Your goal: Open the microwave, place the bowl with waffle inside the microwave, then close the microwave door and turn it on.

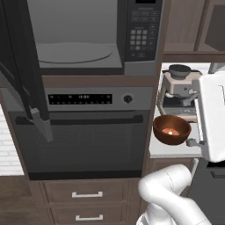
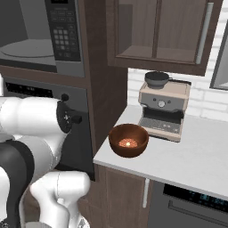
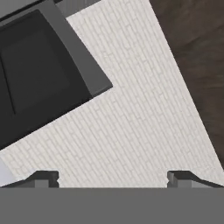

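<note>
Right base view shows the bowl with waffle [image 2: 128, 140] on the counter [image 2: 196, 160] before the coffee machine [image 2: 162, 110]; rigid, probably light, best pinched at its rim. The gripper [image 3: 113, 178] stands released, empty.

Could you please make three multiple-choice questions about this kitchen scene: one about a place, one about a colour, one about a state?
1. Where does the bowl stand?
A. inside the microwave
B. on the counter in front of the coffee machine
C. on the floor

2. What colour is the bowl?
A. reddish brown
B. white
C. blue

3. How is the microwave door?
A. shut
B. taken off
C. swung open

Answers:
1 B: it sits on the light counter, just before the coffee machine.
2 A: its wall is reddish brown, with an orange waffle inside.
3 C: the grey inside of the microwave and its round plate are bare to see, and the door hangs out to the left.
</note>
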